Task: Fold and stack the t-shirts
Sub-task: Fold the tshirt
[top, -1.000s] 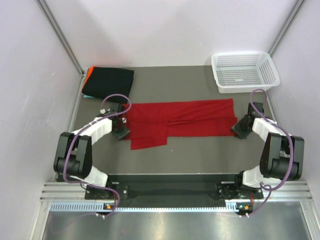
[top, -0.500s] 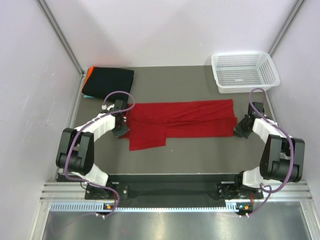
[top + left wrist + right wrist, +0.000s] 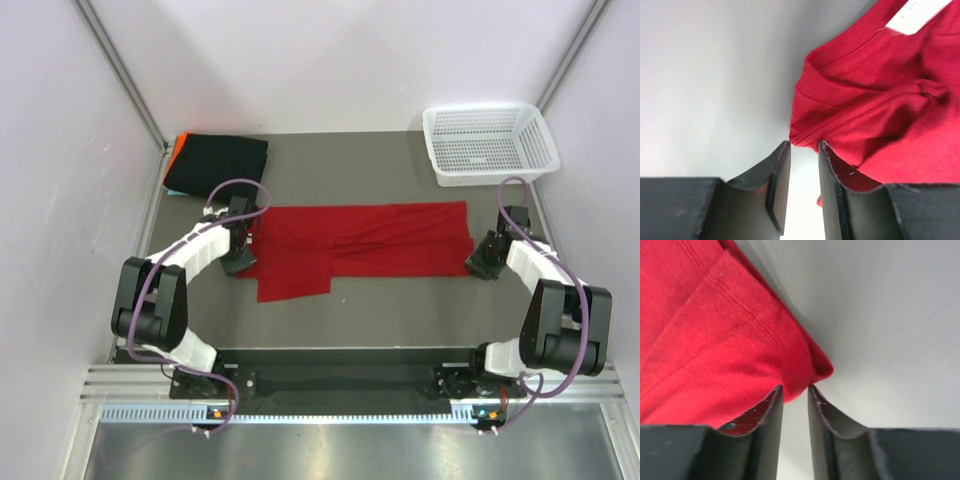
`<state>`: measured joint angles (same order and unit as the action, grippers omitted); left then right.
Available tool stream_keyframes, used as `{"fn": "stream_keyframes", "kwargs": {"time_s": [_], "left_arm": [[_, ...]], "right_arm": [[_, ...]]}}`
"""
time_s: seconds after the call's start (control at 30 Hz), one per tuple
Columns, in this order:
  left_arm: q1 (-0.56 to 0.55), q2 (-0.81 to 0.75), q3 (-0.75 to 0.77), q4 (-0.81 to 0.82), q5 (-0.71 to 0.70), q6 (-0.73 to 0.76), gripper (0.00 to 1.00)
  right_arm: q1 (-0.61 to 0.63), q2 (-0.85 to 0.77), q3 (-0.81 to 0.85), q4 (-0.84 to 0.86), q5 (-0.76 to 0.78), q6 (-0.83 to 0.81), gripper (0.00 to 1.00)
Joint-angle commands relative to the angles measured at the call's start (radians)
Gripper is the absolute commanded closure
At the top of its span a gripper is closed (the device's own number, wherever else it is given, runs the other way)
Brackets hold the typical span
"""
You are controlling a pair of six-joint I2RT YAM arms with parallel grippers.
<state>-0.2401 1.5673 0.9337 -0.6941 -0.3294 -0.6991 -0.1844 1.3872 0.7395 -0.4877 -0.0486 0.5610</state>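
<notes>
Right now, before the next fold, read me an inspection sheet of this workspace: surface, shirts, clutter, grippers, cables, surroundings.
Surface: dark grey table, nothing spilled on it.
Job's things: red t-shirt lies mid-table, partly folded and wrinkled. Black t-shirt is folded at the far left, with an orange edge and a light-blue edge showing under it.
Clutter: white mesh basket at the far right, looks empty.
Grippers: left gripper is at the red shirt's left end and right gripper at its right corner. Both jaws are slightly parted, with no cloth between them.
Cables: purple cables loop over each wrist.
Surroundings: pale walls, metal rail along the near edge.
</notes>
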Motion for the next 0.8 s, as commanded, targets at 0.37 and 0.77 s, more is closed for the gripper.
{"fn": "stream_keyframes", "kwargs": {"time_s": [0.37,0.77], "left_arm": [[-0.027,-0.251,-0.067,-0.015,0.225,0.069,0.66],[-0.030,-0.242,-0.262,0.119,0.371,-0.033,0.64]], "right_arm": [[0.158,-0.215,0.077,0.024,-0.119,0.005,0.53],[0.776,-0.087,-0.012,0.458,-0.026,0.263,0.46]]}}
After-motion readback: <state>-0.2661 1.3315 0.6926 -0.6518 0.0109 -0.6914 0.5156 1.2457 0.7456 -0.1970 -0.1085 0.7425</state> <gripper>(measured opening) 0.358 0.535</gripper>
